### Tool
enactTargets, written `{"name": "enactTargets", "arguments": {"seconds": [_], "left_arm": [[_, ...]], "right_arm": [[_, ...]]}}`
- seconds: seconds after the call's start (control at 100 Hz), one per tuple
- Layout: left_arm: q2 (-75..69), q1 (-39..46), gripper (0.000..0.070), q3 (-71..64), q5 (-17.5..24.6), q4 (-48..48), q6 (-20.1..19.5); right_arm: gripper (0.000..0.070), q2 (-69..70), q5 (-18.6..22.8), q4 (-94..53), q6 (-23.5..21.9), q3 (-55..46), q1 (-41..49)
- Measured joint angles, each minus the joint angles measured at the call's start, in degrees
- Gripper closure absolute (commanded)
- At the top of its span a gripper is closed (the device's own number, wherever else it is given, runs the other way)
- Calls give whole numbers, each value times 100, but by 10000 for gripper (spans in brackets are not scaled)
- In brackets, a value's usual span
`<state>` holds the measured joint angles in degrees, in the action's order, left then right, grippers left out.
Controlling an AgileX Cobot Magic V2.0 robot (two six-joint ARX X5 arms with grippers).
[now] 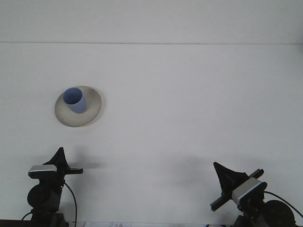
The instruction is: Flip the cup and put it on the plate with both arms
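Since the blue cup [75, 100] stands mouth-up on the plate [93, 111], both arms should retreat clear; gripper left [60, 153] and right [221, 171]: opening indiscernible.

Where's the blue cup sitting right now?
In the front view, the blue cup stands mouth-up on the plate, on the table's left side, ahead of the left gripper.
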<state>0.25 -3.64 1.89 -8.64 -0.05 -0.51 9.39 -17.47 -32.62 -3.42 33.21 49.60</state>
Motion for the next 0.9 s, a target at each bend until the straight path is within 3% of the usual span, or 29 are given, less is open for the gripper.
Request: {"name": "enactTargets", "arguments": {"seconds": [0.17,0.31,0.39,0.56,0.9], "left_arm": [[0,0,684,0,0,0,0],[0,0,685,0,0,0,0],[0,0,684,0,0,0,0],[0,0,684,0,0,-2,0],[0,0,684,0,0,0,0]], "right_arm": [[694,-203,748,1215,101,-918,-2033],[694,-520,1849,2168,46,-2065,-3818],[694,-651,2247,2498,-57,-2616,-4553],[694,-903,2312,2675,-157,-3230,-5012],[694,-916,2326,2575,-136,-3237,-5021]]}}
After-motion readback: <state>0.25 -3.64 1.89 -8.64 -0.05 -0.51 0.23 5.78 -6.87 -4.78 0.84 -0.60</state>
